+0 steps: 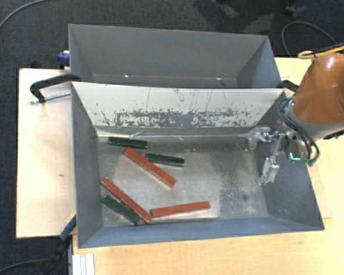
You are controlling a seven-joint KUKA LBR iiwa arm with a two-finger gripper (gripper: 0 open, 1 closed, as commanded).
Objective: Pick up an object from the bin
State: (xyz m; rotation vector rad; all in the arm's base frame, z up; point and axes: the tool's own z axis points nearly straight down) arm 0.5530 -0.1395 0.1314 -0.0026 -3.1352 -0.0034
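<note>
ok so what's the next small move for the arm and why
Probably a shift toward the view's left, toward the red bar by the near wall. The gripper hangs over bare floor at the right of the bin, nothing beneath it, and that bar looks the nearest; the other red and dark green bars lie further left.
</note>
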